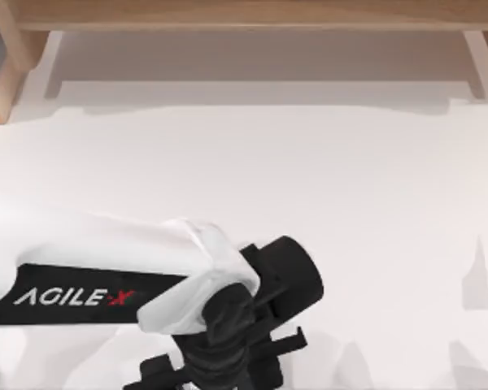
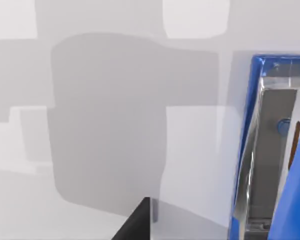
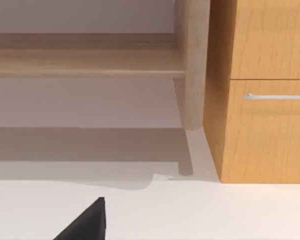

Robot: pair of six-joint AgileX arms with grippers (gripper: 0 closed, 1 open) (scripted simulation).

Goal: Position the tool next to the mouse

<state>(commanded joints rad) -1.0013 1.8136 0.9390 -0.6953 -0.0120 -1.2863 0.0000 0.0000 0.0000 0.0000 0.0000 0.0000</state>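
The left arm (image 1: 106, 276) of the AgileX pair reaches across the white table (image 1: 309, 179), open surface ahead toward the wooden shelf (image 1: 244, 16). Its grip cannot be told. The blue tool (image 2: 247, 130) lies just beside its wrist camera's edge.

Shelf (image 1: 252, 16) behind table (image 1: 309, 179) — left arm (image 1: 106, 276) near-left.

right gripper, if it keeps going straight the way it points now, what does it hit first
Probably the wooden shelf unit at the back of the white table; the tabletop between looks free, though depth is hard to judge.
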